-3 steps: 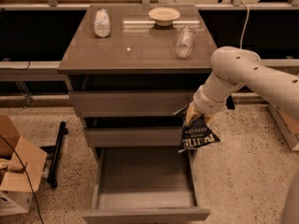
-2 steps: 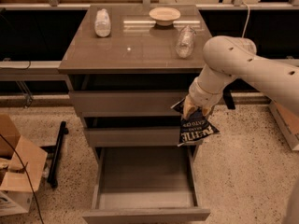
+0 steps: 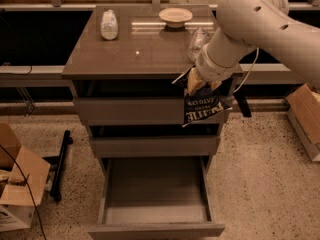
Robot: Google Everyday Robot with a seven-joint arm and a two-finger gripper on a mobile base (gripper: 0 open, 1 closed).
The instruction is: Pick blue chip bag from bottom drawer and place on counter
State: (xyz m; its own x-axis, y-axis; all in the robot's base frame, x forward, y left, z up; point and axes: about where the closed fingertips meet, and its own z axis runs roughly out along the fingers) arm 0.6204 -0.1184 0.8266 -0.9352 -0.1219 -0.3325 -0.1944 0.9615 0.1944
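My gripper is shut on the top of the blue chip bag, a dark navy bag with pale lettering that hangs in the air. It hangs in front of the top drawer, just below the counter's front right edge. The bottom drawer stands pulled out below and its tray shows nothing inside. My pale arm comes in from the upper right and covers the counter's right corner.
On the counter stand a clear plastic bottle at the back left, a pale bowl at the back middle and a second clear bottle beside my arm. Cardboard boxes sit on the floor at the left and at the right.
My gripper has lifted the blue chip bag up and a little to the left, from in front of the middle drawer to in front of the top drawer.
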